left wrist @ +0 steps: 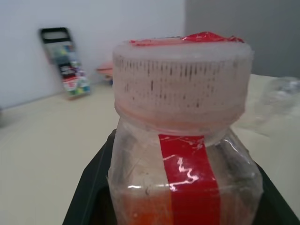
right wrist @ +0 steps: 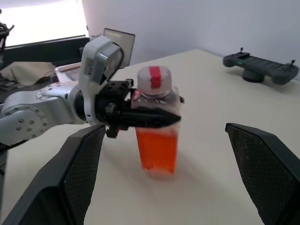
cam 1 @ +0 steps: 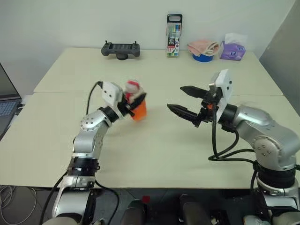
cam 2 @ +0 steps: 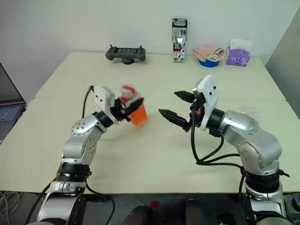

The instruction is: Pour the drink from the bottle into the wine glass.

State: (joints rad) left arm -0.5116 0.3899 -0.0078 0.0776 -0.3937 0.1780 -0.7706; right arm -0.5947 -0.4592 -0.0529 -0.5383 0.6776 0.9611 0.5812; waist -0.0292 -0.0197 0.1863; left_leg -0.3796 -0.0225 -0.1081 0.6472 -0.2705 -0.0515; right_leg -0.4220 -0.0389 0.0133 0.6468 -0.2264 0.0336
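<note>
My left gripper [cam 1: 135, 101] is shut on the bottle [cam 1: 137, 106], a small clear plastic one with a pale cap and a red strip down its side. The drink [right wrist: 157, 149], orange-red, fills its lower part. The bottle leans slightly over the middle of the table; whether its base touches the top I cannot tell. My right gripper [cam 1: 175, 97] stands open to the right of the bottle, fingers pointing at it with a gap between. A faint clear shape that looks like the wine glass [cam 2: 247, 110] sits behind my right forearm, blurred in the left wrist view [left wrist: 281, 91].
Along the table's far edge lie a black controller [cam 1: 121, 49], a marker pack [cam 1: 174, 35], a blue tape roll [cam 1: 202, 57] with a pink cloth, and a purple tissue box [cam 1: 233, 50]. A laptop [cam 1: 7, 103] sits off the left side.
</note>
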